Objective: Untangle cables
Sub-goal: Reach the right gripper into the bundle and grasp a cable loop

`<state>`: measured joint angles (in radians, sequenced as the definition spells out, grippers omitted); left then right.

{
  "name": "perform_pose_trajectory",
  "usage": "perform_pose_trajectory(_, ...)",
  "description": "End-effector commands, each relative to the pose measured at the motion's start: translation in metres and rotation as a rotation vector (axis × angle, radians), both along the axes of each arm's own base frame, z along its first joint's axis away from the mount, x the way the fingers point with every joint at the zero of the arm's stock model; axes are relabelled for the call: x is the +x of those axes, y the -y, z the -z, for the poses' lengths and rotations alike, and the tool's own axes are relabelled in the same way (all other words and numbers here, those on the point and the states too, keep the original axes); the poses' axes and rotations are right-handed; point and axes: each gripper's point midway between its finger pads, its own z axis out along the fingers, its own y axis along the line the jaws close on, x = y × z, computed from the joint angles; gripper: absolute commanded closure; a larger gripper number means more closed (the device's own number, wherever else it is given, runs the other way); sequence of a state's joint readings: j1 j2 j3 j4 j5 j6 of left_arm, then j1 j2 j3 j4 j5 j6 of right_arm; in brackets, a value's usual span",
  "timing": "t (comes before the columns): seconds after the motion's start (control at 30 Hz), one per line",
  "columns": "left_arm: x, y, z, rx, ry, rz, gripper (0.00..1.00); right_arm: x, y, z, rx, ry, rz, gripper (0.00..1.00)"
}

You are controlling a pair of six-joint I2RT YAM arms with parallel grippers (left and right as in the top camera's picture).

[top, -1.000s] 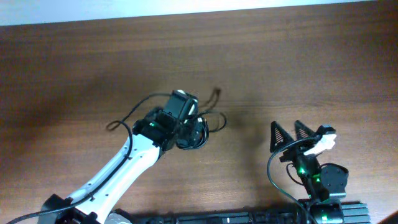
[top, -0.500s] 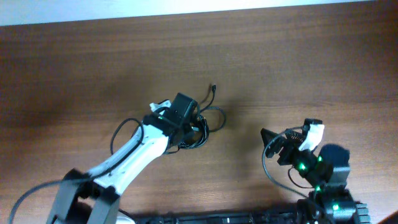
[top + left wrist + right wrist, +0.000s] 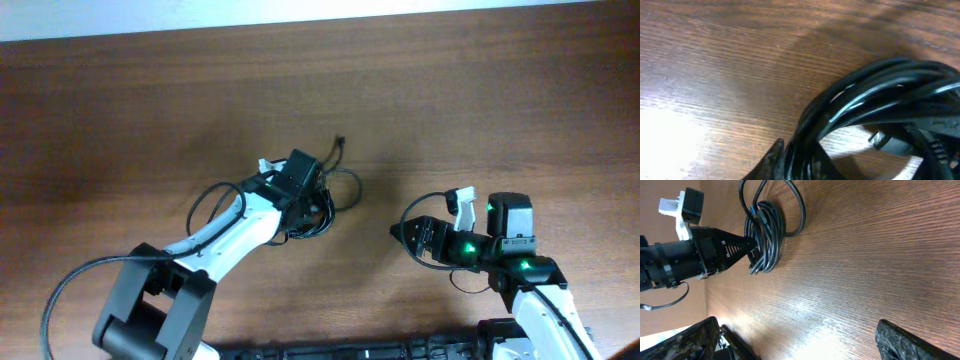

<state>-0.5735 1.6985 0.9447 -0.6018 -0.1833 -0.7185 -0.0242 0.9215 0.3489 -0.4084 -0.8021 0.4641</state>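
The cables lie as a black coiled bundle near the table's middle, with one loose loop and a plug end pointing away. My left gripper is on the coil's left side. In the left wrist view its jaws pinch several strands of the bundle. A plug rests inside the coil. My right gripper is open, to the right of the coil and apart from it, pointing toward it. The right wrist view shows its open gripper over bare wood and the left gripper biting the coil.
The brown wooden table runs to a pale strip at the far edge. A thicker black wire loops off the left arm beside the coil. The arm bases stand at the near edge.
My left gripper has closed from wide open onto the coil's strands. My right arm has turned and moved left toward the coil, still open.
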Motion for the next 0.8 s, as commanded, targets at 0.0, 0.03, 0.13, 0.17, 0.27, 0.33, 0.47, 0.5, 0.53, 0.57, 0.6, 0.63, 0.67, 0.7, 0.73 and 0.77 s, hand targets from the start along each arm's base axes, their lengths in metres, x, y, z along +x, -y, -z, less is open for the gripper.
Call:
perform_pose_trajectory(0.0,-0.002,-0.009,0.013,0.058,-0.027,0.005,0.97,0.002,-0.004,-0.008,0.015,0.028,-0.027,0.01)
perform_pose_trajectory(0.03,-0.001,-0.010,0.013,0.062,-0.022,0.004,1.00,0.002,-0.004,-0.008,0.015,0.028,-0.027,0.02)
perform_pose_trajectory(0.13,0.006,-0.009,0.000,0.063,0.000,0.001,1.00,0.002,-0.005,-0.009,0.020,0.028,-0.030,0.01)
perform_pose_trajectory(0.17,0.011,-0.005,-0.017,0.046,0.023,0.000,1.00,0.001,-0.009,-0.015,0.055,0.044,-0.053,0.01)
perform_pose_trajectory(0.27,0.020,0.015,-0.070,-0.097,0.098,-0.019,1.00,0.007,-0.021,-0.032,0.098,0.140,-0.117,0.01)
perform_pose_trajectory(0.33,0.016,0.020,-0.090,-0.160,0.128,-0.026,1.00,0.010,-0.031,-0.040,0.116,0.173,-0.142,0.01)
perform_pose_trajectory(0.47,0.012,0.024,-0.128,-0.250,0.203,-0.013,1.00,0.029,-0.063,-0.037,0.127,0.134,-0.094,0.08)
perform_pose_trajectory(0.5,0.011,0.024,-0.135,-0.265,0.219,-0.011,1.00,0.031,-0.072,-0.035,0.141,0.106,-0.085,0.08)
perform_pose_trajectory(0.53,0.009,0.025,-0.142,-0.290,0.229,-0.017,1.00,0.032,-0.084,-0.033,0.162,0.078,-0.079,0.08)
perform_pose_trajectory(0.57,0.007,0.026,-0.147,-0.311,0.237,-0.019,1.00,0.035,-0.095,-0.026,0.193,-0.008,-0.020,0.08)
perform_pose_trajectory(0.6,0.006,0.026,-0.152,-0.322,0.248,-0.026,1.00,0.038,-0.104,-0.017,0.231,-0.111,0.056,0.07)
perform_pose_trajectory(0.63,0.005,0.028,-0.153,-0.333,0.243,-0.022,1.00,0.042,-0.111,-0.013,0.255,-0.154,0.099,0.07)
perform_pose_trajectory(0.67,0.003,0.031,-0.152,-0.353,0.230,-0.022,1.00,0.045,-0.118,-0.011,0.278,-0.168,0.118,0.07)
perform_pose_trajectory(0.7,0.002,0.034,-0.152,-0.373,0.218,-0.030,1.00,0.048,-0.126,-0.013,0.306,-0.160,0.115,0.07)
perform_pose_trajectory(0.73,0.000,0.037,-0.152,-0.392,0.206,-0.028,1.00,0.052,-0.135,-0.019,0.338,-0.114,0.088,0.07)
perform_pose_trajectory(0.77,-0.003,0.041,-0.153,-0.411,0.191,-0.018,1.00,0.055,-0.141,-0.022,0.356,-0.086,0.074,0.10)
